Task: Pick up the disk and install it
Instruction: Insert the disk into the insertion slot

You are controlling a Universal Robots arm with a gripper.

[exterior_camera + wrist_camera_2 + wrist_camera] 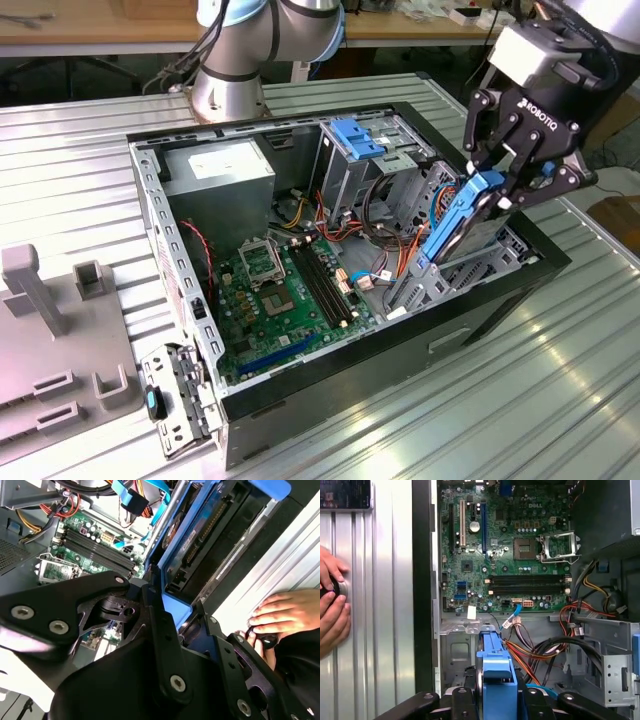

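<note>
The pincer (497,188) is clamping the disk (458,222) by its upper end, with a black finger pressing on each side of the light-blue carrier rails. The disk is hanging on edge and tilted over the end of the open computer case (330,365) at the exterior view's right. Its lower end is dipping in among the metal drive bays (480,262), while its upper end is standing well above the case rim. I cannot tell whether the lower end is touching the bay metal.

In the first wrist view the blue end of the disk is sitting between the pincer's fingers (465,702), with a bundle of orange and black cables (540,652) lying just beside it and the green motherboard (505,555) lying flat beyond. Farther along the case, a blue bracket (357,137) is sitting on top of a metal cage, and the grey power-supply box (220,170) is sitting in the far corner.

A person's hand (287,612) is resting on the ribbed metal tabletop (480,420) just outside the case wall, with its fingers curling over a small dark object. A grey fixture block (60,330) is lying on the tabletop at the exterior view's left.
</note>
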